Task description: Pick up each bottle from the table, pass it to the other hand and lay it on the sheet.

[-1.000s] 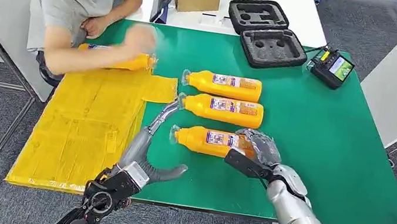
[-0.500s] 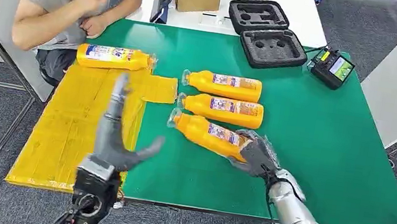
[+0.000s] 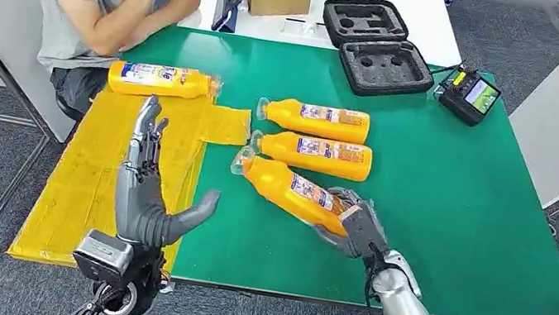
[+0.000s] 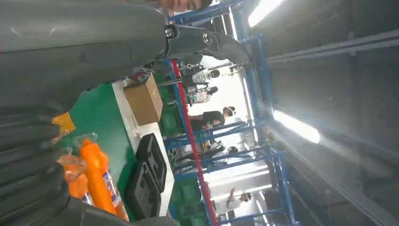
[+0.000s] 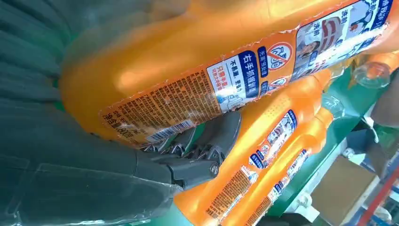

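Fingers of my right hand [image 3: 350,222] wrap the base of an orange plastic bottle with a blue-and-white label [image 3: 292,191], its clear-capped neck tilted up off the green table top [image 3: 455,192] toward my left side. Beside it, my left hand [image 3: 146,188] stands upright, spread and holding nothing, over the yellow sheet [image 3: 115,175]. Two like bottles [image 3: 314,154] lie just beyond; another [image 3: 160,80] rests on the sheet's far edge.

Glossy orange plastic bottle [image 3: 292,190]; matt green table cover [image 3: 462,201]; crinkled yellow sheet [image 3: 115,175].
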`<state>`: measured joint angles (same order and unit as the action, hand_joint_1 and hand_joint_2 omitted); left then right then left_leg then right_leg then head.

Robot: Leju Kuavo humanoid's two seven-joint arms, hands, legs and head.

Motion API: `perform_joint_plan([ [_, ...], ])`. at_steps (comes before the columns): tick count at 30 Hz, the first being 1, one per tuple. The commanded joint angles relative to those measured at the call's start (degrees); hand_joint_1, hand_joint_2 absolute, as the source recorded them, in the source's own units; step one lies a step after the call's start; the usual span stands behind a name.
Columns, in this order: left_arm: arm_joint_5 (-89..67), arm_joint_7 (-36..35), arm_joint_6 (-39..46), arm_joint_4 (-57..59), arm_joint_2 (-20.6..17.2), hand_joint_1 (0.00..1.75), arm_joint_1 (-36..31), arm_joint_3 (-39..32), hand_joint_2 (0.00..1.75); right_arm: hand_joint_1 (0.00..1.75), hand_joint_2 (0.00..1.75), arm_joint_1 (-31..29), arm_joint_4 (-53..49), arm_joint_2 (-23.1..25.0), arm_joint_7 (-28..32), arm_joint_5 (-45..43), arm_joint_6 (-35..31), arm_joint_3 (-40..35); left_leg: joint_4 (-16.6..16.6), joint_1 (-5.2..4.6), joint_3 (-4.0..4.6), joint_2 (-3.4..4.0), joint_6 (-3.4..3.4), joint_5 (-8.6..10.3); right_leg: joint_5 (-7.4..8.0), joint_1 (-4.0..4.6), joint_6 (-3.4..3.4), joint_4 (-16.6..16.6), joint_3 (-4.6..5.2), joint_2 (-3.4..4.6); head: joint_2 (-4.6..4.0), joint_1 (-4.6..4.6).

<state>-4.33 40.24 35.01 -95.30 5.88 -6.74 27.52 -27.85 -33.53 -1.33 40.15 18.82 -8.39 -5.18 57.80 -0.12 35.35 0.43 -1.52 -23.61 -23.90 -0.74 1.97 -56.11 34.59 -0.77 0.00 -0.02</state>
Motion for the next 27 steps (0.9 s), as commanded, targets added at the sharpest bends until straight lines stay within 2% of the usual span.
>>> perform_joint_plan([
  [1,5.89,-0.24,-9.16,11.37,3.11,0.00,-0.81,-6.86,1.75,1.75,1.75,2.15,-6.37,-2.12,-0.15,-6.70,-3.16,-4.86,-0.04,0.01,-0.15,-0.02,0.07,-0.05,-0.05,0.01,-0.06,0.04,-0.14,0.05,0.00,0.00],
  [9,7.15,-0.24,-14.12,32.87,7.00,0.00,-5.01,-5.43,1.75,1.75,1.75,7.59,-16.75,-2.29,-0.15,-8.53,-5.69,-3.13,-0.10,-0.03,-0.08,-0.15,0.04,0.02,-0.04,-0.03,-0.03,0.08,-0.06,-0.11,0.00,0.00],
  [11,8.02,-0.27,-15.07,36.50,7.59,0.00,-5.35,-5.19,1.75,1.75,1.75,9.03,-18.98,-2.49,-0.15,-8.70,-6.13,-2.24,-0.13,0.03,-0.29,-0.28,0.10,-0.05,-0.12,0.01,-0.08,0.15,-0.33,-0.18,0.00,0.00],
  [12,8.26,-0.25,-15.27,37.93,7.83,0.00,-5.27,-5.01,1.75,1.75,1.75,10.06,-20.52,-2.77,-0.15,-8.87,-6.31,-1.86,-0.08,-0.03,-0.06,-0.15,0.04,-0.01,-0.05,-0.04,-0.03,0.07,-0.07,-0.10,0.00,-0.02],
  [15,8.65,-0.24,-15.80,39.23,7.94,0.00,-5.50,-4.49,1.75,1.75,1.75,11.92,-23.55,-3.02,-0.15,-9.62,-5.98,-1.09,-0.10,0.00,-0.13,-0.21,0.07,-0.05,-0.10,-0.01,-0.06,0.10,-0.16,-0.14,0.00,0.00],
  [27,9.04,-0.24,-16.20,39.66,7.88,0.00,-6.16,-4.44,1.75,1.75,1.75,12.30,-23.98,-2.73,-0.15,-9.54,-5.86,-1.28,-0.03,-0.02,0.13,-0.05,0.01,-0.06,-0.04,-0.03,-0.03,0.02,0.16,0.00,0.00,0.00],
])
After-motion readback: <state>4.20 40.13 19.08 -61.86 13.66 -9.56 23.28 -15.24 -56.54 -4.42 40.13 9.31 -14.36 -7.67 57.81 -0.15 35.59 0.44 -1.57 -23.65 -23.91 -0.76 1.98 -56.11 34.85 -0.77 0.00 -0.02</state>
